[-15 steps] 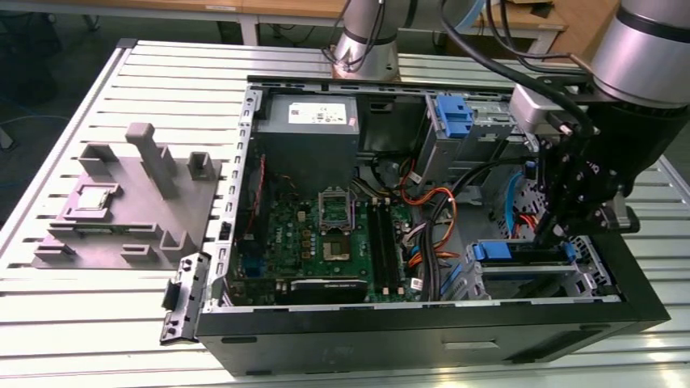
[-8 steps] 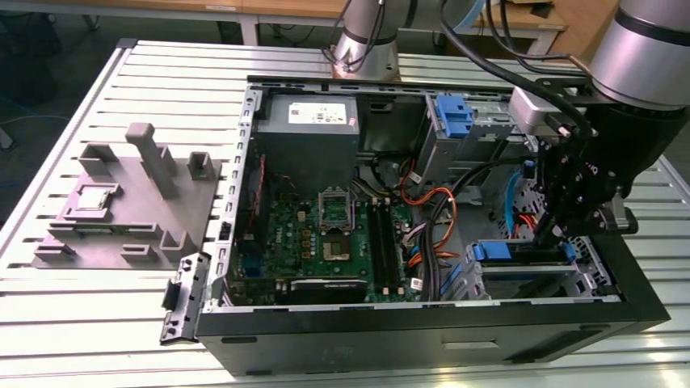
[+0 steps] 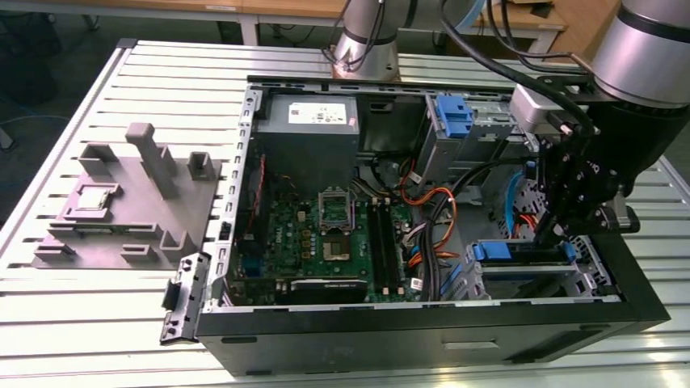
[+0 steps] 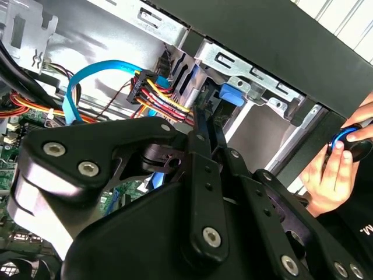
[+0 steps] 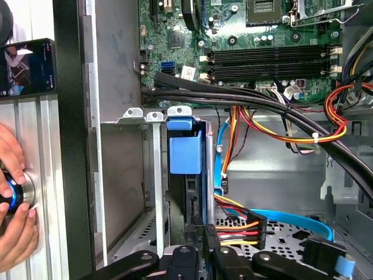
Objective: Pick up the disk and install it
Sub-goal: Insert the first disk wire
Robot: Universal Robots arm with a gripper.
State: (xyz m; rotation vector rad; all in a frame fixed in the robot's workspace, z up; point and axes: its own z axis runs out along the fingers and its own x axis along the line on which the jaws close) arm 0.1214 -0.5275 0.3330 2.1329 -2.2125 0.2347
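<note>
Black linkage gripper [image 3: 563, 234] clamped narrow on the edge of the grey metal disk in its blue plastic carrier [image 5: 184, 153] — already seated upright in the silver drive bay [image 3: 528, 275] at the black open computer case's [image 3: 431, 335] front corner. Best pressed straight along the bay rails, no tilt — clear of the red-yellow power cable bundle [image 5: 239, 228].

Disk [image 5: 184, 157] in drive bay [image 5: 154, 175]
</note>
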